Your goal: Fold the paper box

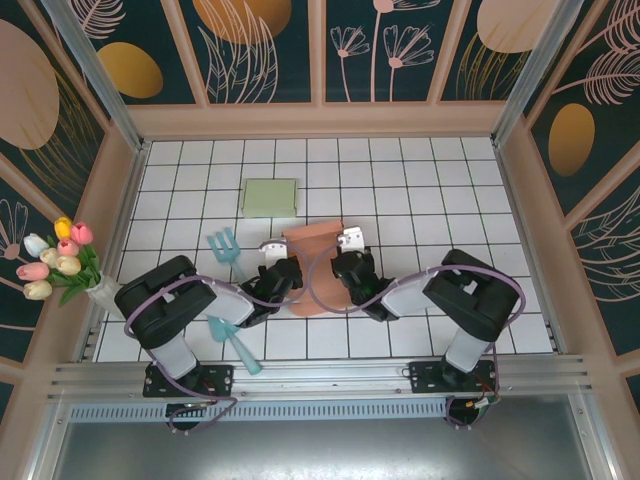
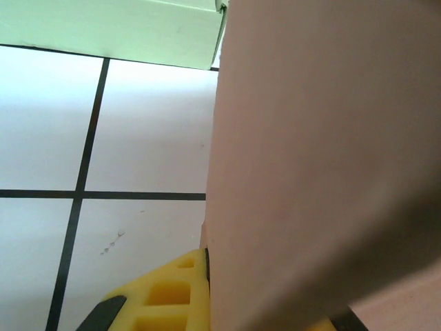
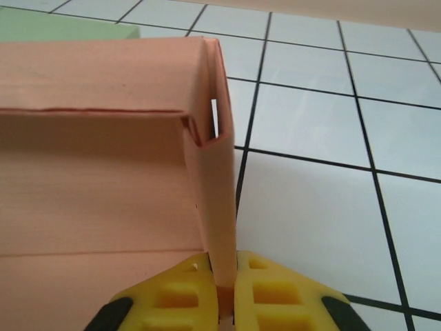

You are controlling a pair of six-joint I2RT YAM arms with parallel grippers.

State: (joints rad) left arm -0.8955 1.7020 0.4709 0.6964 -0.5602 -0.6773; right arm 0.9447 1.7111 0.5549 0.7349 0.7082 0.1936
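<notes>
A yellow finger pad (image 2: 165, 296) touches the pink paper box (image 2: 324, 158) wall; green box (image 2: 110, 27) behind.

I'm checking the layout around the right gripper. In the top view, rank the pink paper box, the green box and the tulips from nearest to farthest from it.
1. pink paper box, centre of the table, held by the right gripper.
2. green box, farther back, to the left.
3. tulips, far left edge.
</notes>
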